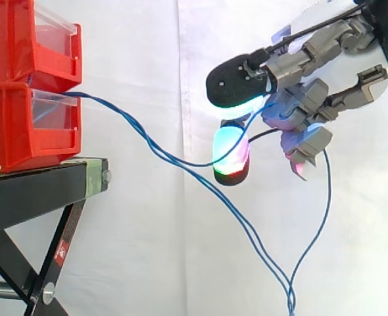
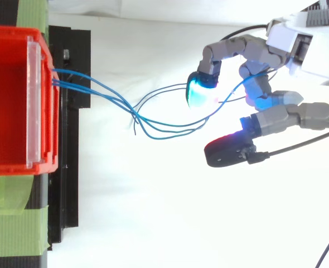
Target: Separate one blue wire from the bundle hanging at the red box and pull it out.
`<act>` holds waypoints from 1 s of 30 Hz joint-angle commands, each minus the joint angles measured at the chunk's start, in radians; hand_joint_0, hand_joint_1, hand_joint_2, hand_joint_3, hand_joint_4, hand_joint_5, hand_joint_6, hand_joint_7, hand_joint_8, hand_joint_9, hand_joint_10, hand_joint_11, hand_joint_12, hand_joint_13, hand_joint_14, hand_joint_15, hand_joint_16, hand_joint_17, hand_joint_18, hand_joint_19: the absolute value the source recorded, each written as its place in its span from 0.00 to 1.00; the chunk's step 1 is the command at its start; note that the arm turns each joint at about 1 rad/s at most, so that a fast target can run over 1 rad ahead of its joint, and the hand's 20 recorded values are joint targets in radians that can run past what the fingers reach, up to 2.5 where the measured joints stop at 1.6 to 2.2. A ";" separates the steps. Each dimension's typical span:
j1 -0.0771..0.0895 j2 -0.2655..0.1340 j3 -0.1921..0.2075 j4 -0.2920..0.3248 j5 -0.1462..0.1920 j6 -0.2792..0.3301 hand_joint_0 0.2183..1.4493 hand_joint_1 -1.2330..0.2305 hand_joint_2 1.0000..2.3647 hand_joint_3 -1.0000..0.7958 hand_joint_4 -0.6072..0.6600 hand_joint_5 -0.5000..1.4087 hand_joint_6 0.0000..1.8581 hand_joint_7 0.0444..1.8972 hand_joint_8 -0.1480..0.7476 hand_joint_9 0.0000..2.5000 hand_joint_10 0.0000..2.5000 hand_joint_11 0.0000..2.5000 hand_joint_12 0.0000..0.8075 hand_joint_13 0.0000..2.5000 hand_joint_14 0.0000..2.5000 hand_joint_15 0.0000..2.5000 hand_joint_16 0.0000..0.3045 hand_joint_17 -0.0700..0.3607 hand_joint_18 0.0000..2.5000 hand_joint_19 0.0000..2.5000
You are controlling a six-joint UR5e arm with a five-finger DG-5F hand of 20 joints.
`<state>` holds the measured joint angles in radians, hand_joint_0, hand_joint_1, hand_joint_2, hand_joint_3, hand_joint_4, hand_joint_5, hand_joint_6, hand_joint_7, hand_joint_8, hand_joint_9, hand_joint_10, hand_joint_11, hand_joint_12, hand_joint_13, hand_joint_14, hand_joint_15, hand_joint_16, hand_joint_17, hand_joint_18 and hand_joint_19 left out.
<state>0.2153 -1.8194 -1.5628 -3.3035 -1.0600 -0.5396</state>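
Note:
Several thin blue wires (image 2: 106, 96) come out of the front of the lower red box (image 1: 23, 125) and sag to the right. In the side view, two of them (image 1: 246, 229) drop steeply toward the bottom edge. One blue wire (image 1: 200, 164) is drawn apart from the rest and rises to the hand (image 1: 299, 105), seen from above as a curve (image 2: 227, 100) running in between the fingers. The hand (image 2: 257, 67) hovers well right of the box with its fingers curled round this wire. The wire's free end hangs down behind the hand.
Two red boxes are stacked on a black stand (image 1: 36, 191) at the left. Green tape (image 2: 11, 223) lies on the stand near the box. A white curtain forms the background, with open space between the box and the hand.

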 commanded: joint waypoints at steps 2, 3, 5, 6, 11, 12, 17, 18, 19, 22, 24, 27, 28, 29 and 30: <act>0.001 0.000 0.000 0.001 0.000 0.003 0.27 0.35 0.00 0.30 0.63 0.17 0.40 0.45 0.46 0.35 0.88 0.50 0.48 0.43 0.24 0.62 0.17 0.43 0.36 0.33; 0.001 0.000 0.000 0.001 0.000 0.003 0.27 0.34 0.00 0.30 0.63 0.17 0.40 0.46 0.46 0.35 0.88 0.49 0.48 0.43 0.24 0.62 0.17 0.43 0.36 0.33; -0.001 0.000 0.000 0.002 0.002 0.003 0.28 0.33 0.00 0.30 0.63 0.17 0.41 0.44 0.47 0.35 0.89 0.50 0.48 0.43 0.23 0.62 0.17 0.43 0.36 0.33; 0.001 0.000 0.000 0.004 0.002 0.003 0.28 0.33 0.00 0.30 0.63 0.17 0.41 0.44 0.47 0.35 0.89 0.50 0.48 0.43 0.23 0.62 0.17 0.43 0.36 0.33; 0.001 0.000 0.001 0.022 0.000 0.001 0.28 0.30 0.00 0.30 0.63 0.16 0.42 0.44 0.47 0.34 0.89 0.49 0.47 0.43 0.21 0.63 0.17 0.43 0.36 0.32; -0.001 0.000 0.000 0.022 0.000 0.001 0.28 0.30 0.00 0.30 0.63 0.16 0.42 0.44 0.46 0.34 0.89 0.49 0.48 0.43 0.21 0.63 0.17 0.43 0.36 0.32; 0.001 0.000 0.001 0.027 0.000 0.000 0.29 0.29 0.00 0.32 0.63 0.16 0.45 0.42 0.47 0.33 0.90 0.49 0.47 0.43 0.20 0.63 0.17 0.43 0.36 0.32; 0.001 0.000 0.000 0.030 0.000 0.000 0.29 0.29 0.00 0.32 0.62 0.16 0.45 0.41 0.47 0.33 0.90 0.49 0.47 0.43 0.20 0.64 0.17 0.43 0.36 0.32; 0.001 0.000 0.000 0.032 0.000 0.000 0.30 0.29 0.00 0.32 0.62 0.16 0.45 0.42 0.46 0.33 0.90 0.49 0.47 0.44 0.20 0.64 0.17 0.43 0.36 0.32; -0.001 0.000 0.000 0.032 -0.002 0.000 0.30 0.29 0.00 0.32 0.62 0.16 0.45 0.41 0.47 0.33 0.91 0.48 0.47 0.44 0.20 0.64 0.16 0.42 0.36 0.32; -0.001 0.000 0.000 0.032 -0.002 -0.002 0.30 0.29 0.00 0.32 0.62 0.16 0.45 0.41 0.47 0.33 0.91 0.48 0.46 0.44 0.20 0.64 0.16 0.42 0.36 0.32; -0.001 0.000 0.001 0.032 -0.002 -0.014 0.30 0.29 0.00 0.32 0.62 0.16 0.45 0.41 0.47 0.33 0.92 0.48 0.47 0.44 0.19 0.64 0.16 0.42 0.36 0.32; -0.001 0.000 0.000 0.032 -0.002 -0.022 0.30 0.29 0.00 0.32 0.63 0.16 0.45 0.41 0.47 0.33 0.92 0.48 0.47 0.44 0.19 0.64 0.16 0.42 0.36 0.32; -0.001 0.000 0.000 0.032 -0.002 -0.030 0.30 0.29 0.00 0.32 0.63 0.16 0.45 0.41 0.47 0.33 0.92 0.49 0.47 0.44 0.19 0.64 0.16 0.42 0.36 0.32; -0.001 0.000 0.001 0.032 -0.002 -0.039 0.30 0.29 0.00 0.32 0.62 0.16 0.45 0.41 0.47 0.33 0.92 0.48 0.47 0.44 0.19 0.64 0.16 0.42 0.36 0.32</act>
<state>0.2148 -1.8194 -1.5625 -3.2720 -1.0612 -0.5579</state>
